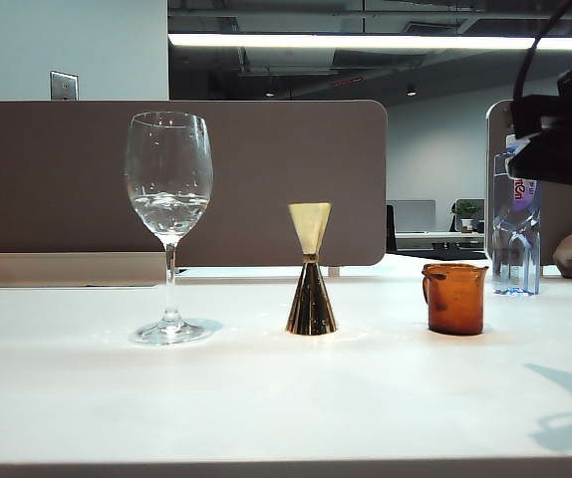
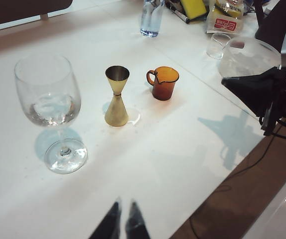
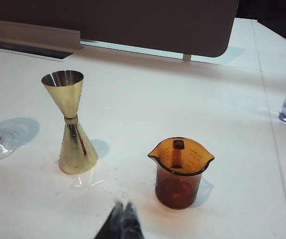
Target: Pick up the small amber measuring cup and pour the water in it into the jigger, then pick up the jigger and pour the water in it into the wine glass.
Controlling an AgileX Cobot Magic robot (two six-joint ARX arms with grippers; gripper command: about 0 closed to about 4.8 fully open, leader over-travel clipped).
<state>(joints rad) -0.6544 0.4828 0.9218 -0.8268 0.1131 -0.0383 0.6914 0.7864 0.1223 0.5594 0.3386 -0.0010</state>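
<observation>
Worktop, white and broad, is carrying three vessels in a row, all sitting upright and apart from one another. Tallest, the wine glass is standing at the left of the exterior view and is holding a little water in its bowl. Next, at the middle, the jigger is resting on its darker cone with the open gold cone facing up. Smaller again, the amber cup is sitting to the jigger's right, its handle turned toward the jigger. Behind the cup, a clear bottle is standing near the worktop's far edge.

Right end effector is hanging above the worktop to the right of the cup, its fingers pressed together and gripping nothing. Left end effector is hovering over the near worktop, well apart from the wine glass, its fingers nearly together and holding nothing.
</observation>
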